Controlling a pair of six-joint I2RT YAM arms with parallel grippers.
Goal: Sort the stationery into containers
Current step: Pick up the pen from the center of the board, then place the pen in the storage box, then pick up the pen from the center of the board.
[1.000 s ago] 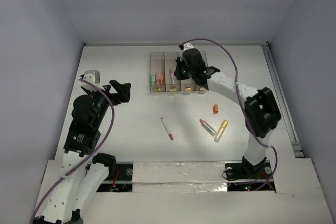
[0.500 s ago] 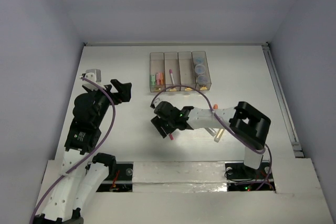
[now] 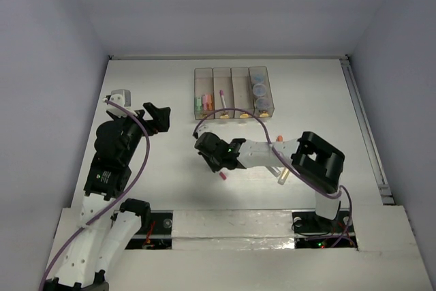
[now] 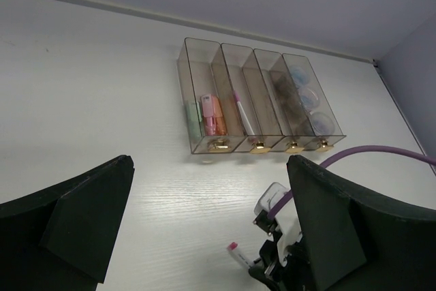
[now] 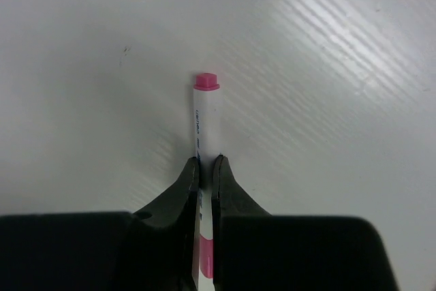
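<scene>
Before the wrist camera, right gripper [image 5: 206, 163] pinches a marker [image 5: 206, 114], seemingly half-hidden overhead.

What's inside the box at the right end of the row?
Round clear jars with bluish lids fill the right-end bin. Whether anything lies under them cannot be seen, since the jars cover the floor.

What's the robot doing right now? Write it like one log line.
right gripper: shut on white-pink marker | left gripper: open, empty
</scene>
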